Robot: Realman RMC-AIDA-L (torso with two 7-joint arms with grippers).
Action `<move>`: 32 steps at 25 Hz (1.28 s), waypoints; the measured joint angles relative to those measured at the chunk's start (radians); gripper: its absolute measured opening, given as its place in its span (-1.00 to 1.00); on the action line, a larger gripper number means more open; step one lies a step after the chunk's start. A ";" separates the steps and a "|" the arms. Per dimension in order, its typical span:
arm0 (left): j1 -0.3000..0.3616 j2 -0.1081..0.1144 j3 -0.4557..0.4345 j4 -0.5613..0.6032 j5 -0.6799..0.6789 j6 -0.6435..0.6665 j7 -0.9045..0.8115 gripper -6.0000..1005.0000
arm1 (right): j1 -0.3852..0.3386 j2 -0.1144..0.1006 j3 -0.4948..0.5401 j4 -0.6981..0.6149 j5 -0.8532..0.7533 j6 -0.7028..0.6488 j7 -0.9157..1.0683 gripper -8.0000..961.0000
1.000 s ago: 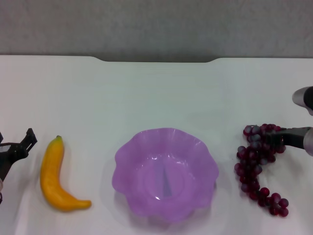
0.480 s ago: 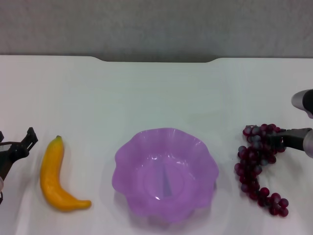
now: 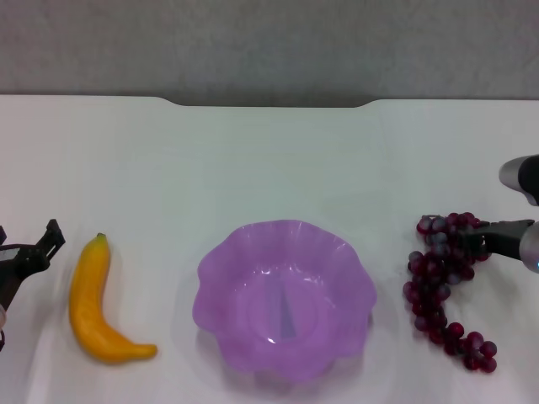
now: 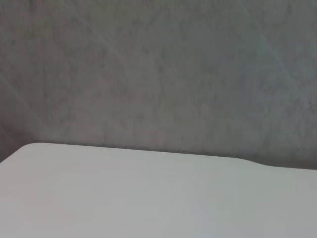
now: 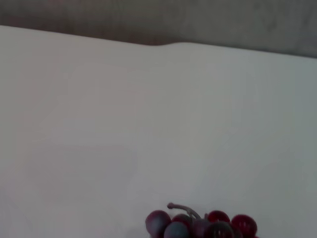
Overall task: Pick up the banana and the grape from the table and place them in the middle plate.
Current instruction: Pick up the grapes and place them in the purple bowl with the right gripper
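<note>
Grasping grape with right gripper [image 3: 478, 242]

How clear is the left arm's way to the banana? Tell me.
Probably clear: the left gripper hovers just beside the banana above the table, with nothing between them.

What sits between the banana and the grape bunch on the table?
In the head view, only the middle plate lies between the banana and the grape, empty, with bare table on either side of it.
</note>
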 joint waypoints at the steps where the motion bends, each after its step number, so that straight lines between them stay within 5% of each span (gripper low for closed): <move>1: 0.001 0.000 0.000 0.000 0.000 0.000 0.000 0.77 | -0.003 0.000 -0.006 0.001 0.000 -0.012 0.000 -0.35; 23: 0.004 0.000 0.000 0.008 -0.003 0.000 -0.005 0.77 | -0.121 0.003 -0.179 0.058 0.003 -0.305 0.009 -0.46; 32: 0.007 0.000 0.000 0.008 -0.007 0.000 -0.005 0.77 | -0.219 0.001 -0.302 0.112 -0.008 -0.572 0.002 -0.50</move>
